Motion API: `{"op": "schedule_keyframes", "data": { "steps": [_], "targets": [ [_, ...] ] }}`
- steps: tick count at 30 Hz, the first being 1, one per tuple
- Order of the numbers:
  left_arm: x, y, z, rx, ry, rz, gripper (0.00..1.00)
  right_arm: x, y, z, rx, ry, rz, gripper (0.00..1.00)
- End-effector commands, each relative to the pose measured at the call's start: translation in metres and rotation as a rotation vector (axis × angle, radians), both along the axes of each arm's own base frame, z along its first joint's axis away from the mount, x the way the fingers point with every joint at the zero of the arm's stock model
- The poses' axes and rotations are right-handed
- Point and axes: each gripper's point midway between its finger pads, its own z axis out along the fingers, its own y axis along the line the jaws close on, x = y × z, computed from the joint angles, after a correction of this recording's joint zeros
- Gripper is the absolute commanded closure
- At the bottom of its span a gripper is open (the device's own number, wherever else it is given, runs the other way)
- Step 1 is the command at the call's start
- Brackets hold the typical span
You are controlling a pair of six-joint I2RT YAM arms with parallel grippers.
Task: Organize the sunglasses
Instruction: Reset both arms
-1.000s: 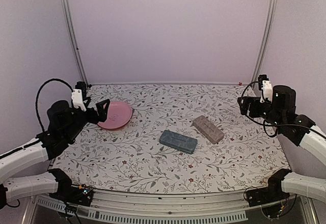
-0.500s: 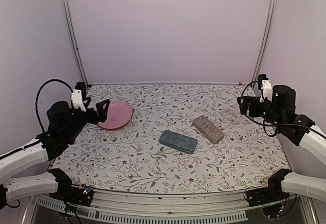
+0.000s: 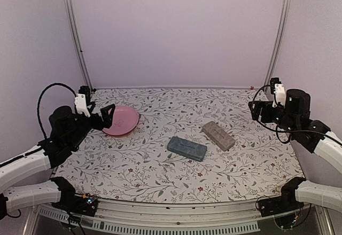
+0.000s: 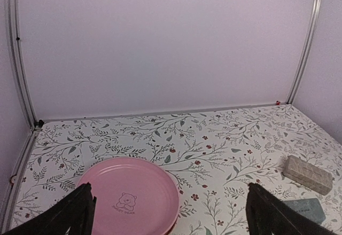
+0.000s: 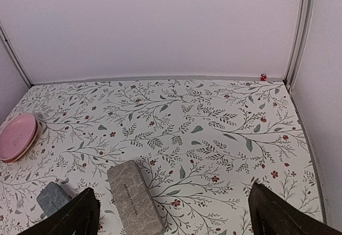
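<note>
Cases [image 3: 186, 148] [image 3: 218, 135], two, pink plate [image 3: 121, 120], one, tools [image 3: 108, 115] [image 3: 254, 110], two open

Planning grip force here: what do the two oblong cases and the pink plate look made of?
Blue-grey case: matte, mottled covering, perhaps fabric or leatherette. Grey-brown case: matte, marbled streaks, likely similar. Pink plate: smooth, evenly coloured, printed bear, probably plastic.

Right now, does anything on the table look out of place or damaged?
Nothing looks spilled or damaged. The blue-grey case and the grey-brown case lie closed, at different angles, apart. No sunglasses are in view.
</note>
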Motion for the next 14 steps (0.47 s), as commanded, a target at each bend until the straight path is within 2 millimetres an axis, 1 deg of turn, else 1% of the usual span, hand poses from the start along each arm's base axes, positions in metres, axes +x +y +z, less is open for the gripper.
{"op": "schedule_keyframes", "data": {
  "steps": [1,14],
  "targets": [
    [0.0012,0.0018,-0.0009,0.002,-0.007,0.004,0.01,-0.0012,0.0007,0.0057,0.012,-0.024,0.006,0.01],
    [0.0015,0.0004,-0.0035,0.000,0.000,-0.002,0.01,-0.0003,0.0016,0.0035,0.011,-0.015,0.008,0.01]
  ]
}}
